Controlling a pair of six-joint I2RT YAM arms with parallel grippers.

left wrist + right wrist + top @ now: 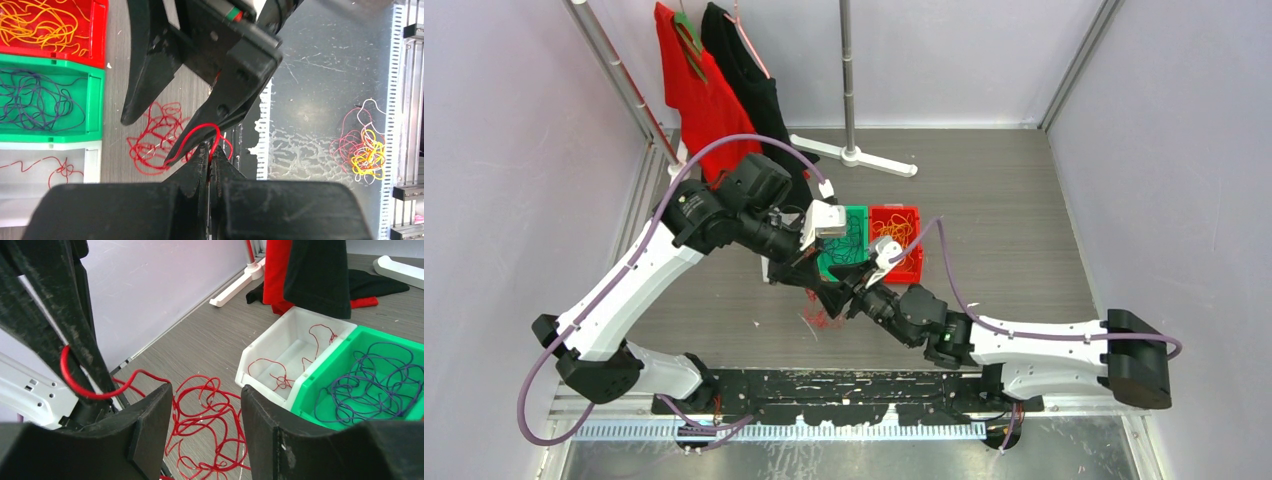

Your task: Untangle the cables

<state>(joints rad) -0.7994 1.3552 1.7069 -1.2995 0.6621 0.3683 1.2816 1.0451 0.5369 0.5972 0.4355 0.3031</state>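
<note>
Closest to the lens, left wrist view: left gripper (209, 152), black fingers (192, 172) pressed together, pinching a red strand (200, 131) right at their tips. From the pinch the strand arches up in a small loop and hooks over one finger of the right gripper (206, 389). That gripper's jaws stand well apart, with nothing clamped between them; the strand only lies against the finger's side.

The strand trails down to the red cable wad (205, 430), a loose, loopy tangle lying on the grey table (1004, 220), directly beneath both grippers and just beside the bins. Whether the wad's loops are knotted is not clear.

Three bins sit side by side, touching:
- white bin (92, 160), nearest the wad, with a few thin red strands in it (62, 170)
- green bin (50, 136), middle, holding dark purple cables (35, 95)
- red bin (99, 35), far end, holding orange-yellow cables (40, 25)

Well apart from these, on the scratched metal plate by the rail, lies a mixed wad (365, 147) of pink-red, yellow and white wire.

At the back of the table: a red shirt (699, 90) and a black shirt (744, 70) on hangers, and a white stand base (854, 155) carrying an upright pole.
</note>
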